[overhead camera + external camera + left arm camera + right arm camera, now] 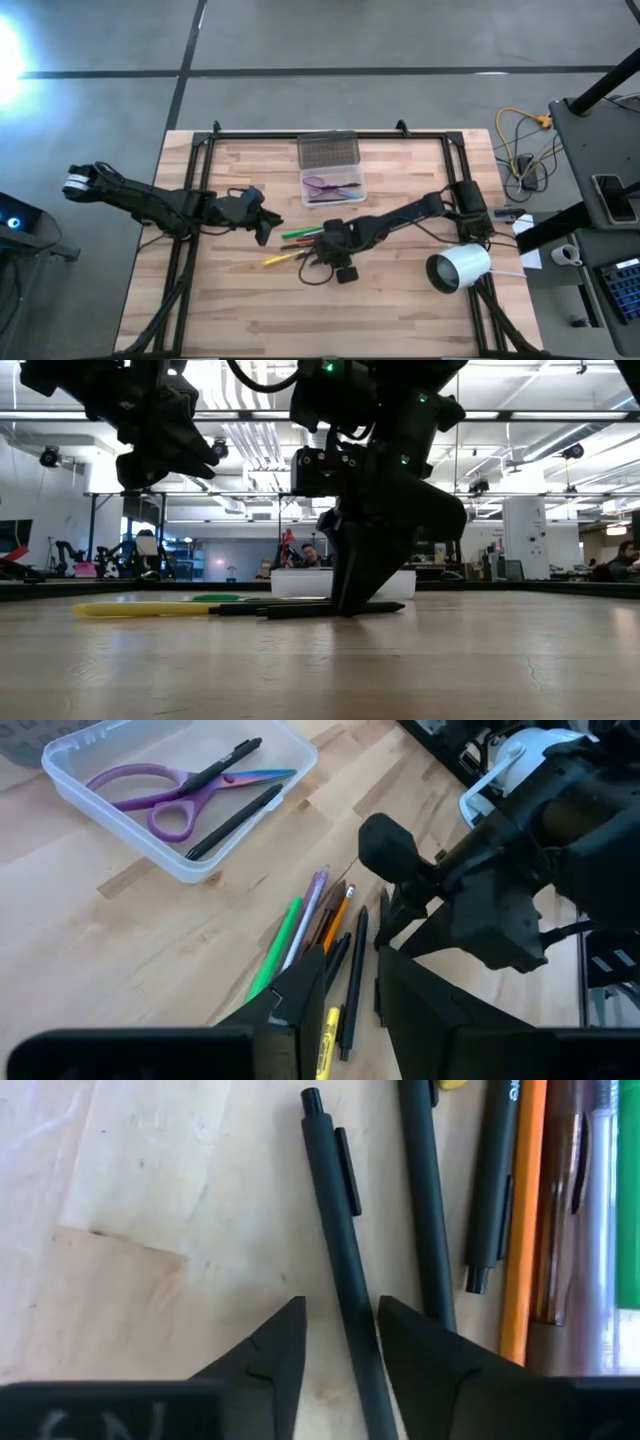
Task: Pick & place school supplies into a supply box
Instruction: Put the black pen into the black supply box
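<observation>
The supply box (333, 187) stands open at the far middle of the table, its grey lid (328, 152) laid back. Inside it lie purple scissors (160, 800) and black pens (235, 815). A row of school supplies (295, 245) lies on the wood: green (275, 950), orange, yellow (140, 609) and black ones. My right gripper (340, 1315) points down at this row, open, its fingers on either side of a black pen (340, 1230) that lies flat. My left gripper (265, 228) hovers open to the left of the row, with nothing between its fingers. My right gripper comes from above with its fingers across the black pen, near the end away from the clip. One fingertip (400, 1340) stands close against the pen's side; whether it touches I cannot tell. The other finger stands apart from it. The pen lies on the table.
A white cylinder (458, 268) lies on its side at the right edge, beside the right arm's base. A second black pen (430, 1210) lies right beside the one between the fingers. Bare wood spreads toward the near edge (320, 320).
</observation>
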{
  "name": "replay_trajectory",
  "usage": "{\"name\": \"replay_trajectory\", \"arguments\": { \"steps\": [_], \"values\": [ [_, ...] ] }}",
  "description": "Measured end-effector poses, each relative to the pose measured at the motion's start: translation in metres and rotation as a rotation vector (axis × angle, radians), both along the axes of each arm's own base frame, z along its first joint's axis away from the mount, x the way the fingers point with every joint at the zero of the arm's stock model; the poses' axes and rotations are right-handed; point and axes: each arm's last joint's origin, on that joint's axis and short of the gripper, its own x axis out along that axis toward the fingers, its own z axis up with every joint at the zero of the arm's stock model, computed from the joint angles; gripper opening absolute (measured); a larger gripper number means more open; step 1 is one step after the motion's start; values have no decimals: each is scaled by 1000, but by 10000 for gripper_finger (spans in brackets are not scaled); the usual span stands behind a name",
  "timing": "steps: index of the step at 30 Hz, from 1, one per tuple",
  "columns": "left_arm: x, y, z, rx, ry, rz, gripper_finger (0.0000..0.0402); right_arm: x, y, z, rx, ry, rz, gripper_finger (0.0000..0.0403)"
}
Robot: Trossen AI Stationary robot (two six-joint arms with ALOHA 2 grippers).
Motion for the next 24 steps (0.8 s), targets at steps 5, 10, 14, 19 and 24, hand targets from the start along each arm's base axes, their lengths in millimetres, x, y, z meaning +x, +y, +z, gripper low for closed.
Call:
{"name": "replay_trajectory", "arguments": {
  "steps": [5, 10, 14, 19, 24],
  "values": [
    [0, 0, 0, 7, 0, 10, 81, -2, -7, -4, 15, 19, -43, 44],
    [0, 0, 0, 6, -1, 11, 81, -6, -9, 5, 31, 17, -70, 19],
    [0, 0, 0, 6, -1, 11, 81, -13, -13, 41, 65, -49, -114, 16],
    [0, 0, 0, 6, -1, 10, 81, -32, -48, 110, 26, -246, -214, 15],
    [0, 0, 0, 6, -2, 11, 81, -43, -128, 122, 7, -276, -388, 14]
  ]
}}
